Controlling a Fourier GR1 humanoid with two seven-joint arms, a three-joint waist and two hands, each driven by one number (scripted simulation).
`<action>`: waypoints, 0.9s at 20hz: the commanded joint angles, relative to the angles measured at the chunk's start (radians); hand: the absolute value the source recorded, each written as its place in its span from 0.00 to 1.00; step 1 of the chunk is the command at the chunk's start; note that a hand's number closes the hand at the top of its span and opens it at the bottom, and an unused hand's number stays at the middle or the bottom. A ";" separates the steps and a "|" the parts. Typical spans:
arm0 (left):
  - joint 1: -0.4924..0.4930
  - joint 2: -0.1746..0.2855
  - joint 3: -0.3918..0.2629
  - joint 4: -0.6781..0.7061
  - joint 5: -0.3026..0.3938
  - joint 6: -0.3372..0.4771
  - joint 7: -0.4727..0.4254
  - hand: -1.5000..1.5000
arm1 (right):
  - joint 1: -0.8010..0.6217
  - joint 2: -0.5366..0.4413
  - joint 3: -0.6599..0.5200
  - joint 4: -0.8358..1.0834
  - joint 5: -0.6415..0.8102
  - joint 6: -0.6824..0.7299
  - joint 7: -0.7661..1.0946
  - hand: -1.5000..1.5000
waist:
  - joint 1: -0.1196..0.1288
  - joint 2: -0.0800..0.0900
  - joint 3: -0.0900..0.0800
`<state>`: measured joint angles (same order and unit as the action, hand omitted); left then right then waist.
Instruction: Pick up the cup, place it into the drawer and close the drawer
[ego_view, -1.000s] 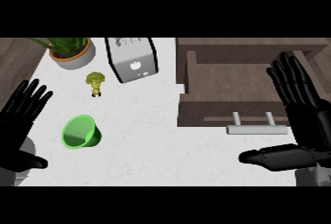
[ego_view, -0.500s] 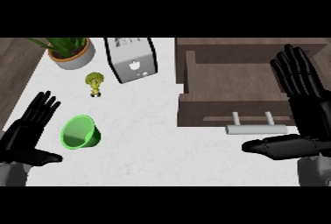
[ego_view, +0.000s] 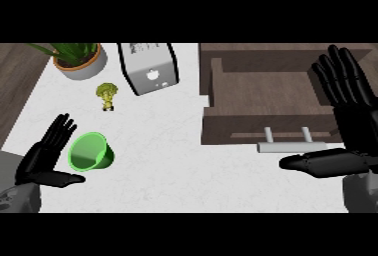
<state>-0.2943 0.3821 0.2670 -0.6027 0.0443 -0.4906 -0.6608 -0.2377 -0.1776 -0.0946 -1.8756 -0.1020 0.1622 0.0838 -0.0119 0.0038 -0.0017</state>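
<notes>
Grey box (ego_view: 151, 70), 12 o'clock on white counter (ego_view: 170, 165): pale apple-shaped logo (ego_view: 153, 75) on near side face, about middle. Dark print (ego_view: 140, 48) at 11 o'clock from logo, near box's far edge: small lines and marks, too small to read.

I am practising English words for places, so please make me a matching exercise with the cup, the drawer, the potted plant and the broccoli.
1 cup
2 drawer
3 potted plant
4 broccoli

A pulled open
B far left corner of the counter
C beside the left hand
D between plant and cup

Pairs: 1-C, 2-A, 3-B, 4-D
</notes>
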 joint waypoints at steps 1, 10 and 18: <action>-0.106 0.027 -0.005 0.241 -0.071 -0.010 -0.160 0.00 | -0.048 -0.005 0.002 0.052 0.015 0.003 -0.003 0.00 | -0.003 0.002 -0.001; -0.137 0.012 -0.001 0.348 -0.081 0.000 -0.287 0.00 | -0.071 0.001 0.005 0.015 -0.011 -0.004 0.055 0.00 | -0.019 0.008 -0.004; -0.138 -0.033 -0.019 0.390 -0.113 0.059 -0.381 0.00 | -0.076 -0.026 -0.025 0.007 -0.026 0.010 0.062 0.00 | -0.023 0.010 -0.004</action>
<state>-0.4275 0.3605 0.2499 -0.2414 -0.0585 -0.3707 -0.9143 -0.3030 -0.1894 -0.1069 -1.8554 -0.1153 0.1657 0.1273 -0.0300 0.0119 -0.0054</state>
